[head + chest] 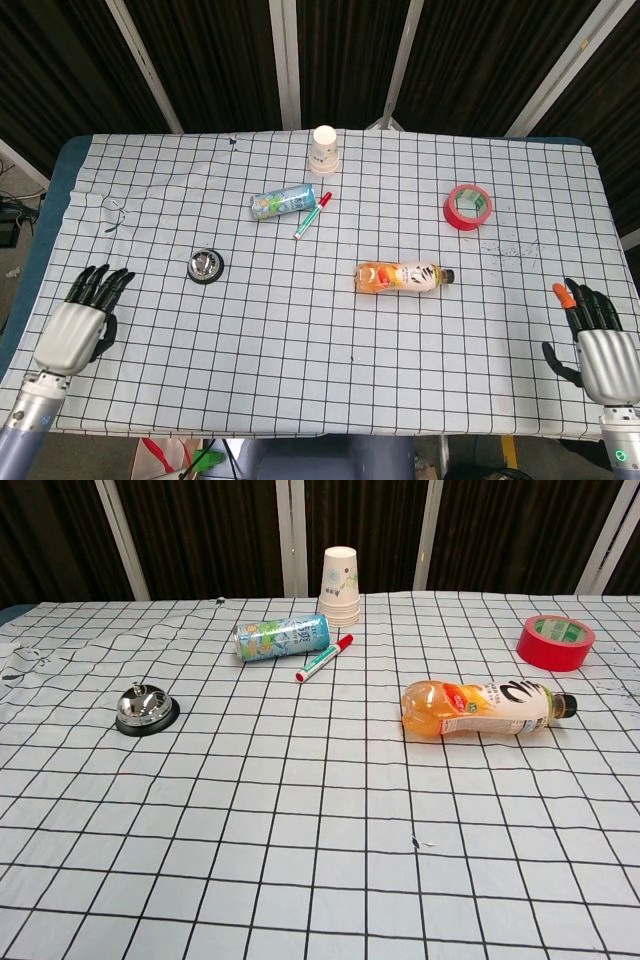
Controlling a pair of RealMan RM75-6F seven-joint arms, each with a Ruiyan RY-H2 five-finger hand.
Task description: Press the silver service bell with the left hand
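Observation:
The silver service bell [205, 265] on its black base stands on the checked cloth, left of centre; the chest view shows the bell [144, 709] at mid-left. My left hand [80, 319] hovers over the near left part of the table, fingers spread and holding nothing, well short of the bell and to its left. My right hand [597, 340] stays at the near right corner, fingers apart and holding nothing. Neither hand shows in the chest view.
A lying drink can [283, 202], a red-capped marker [312, 216] and stacked paper cups [324, 149] sit behind the bell. An orange juice bottle [404, 276] lies at centre right, with a red tape roll [467, 206] beyond it.

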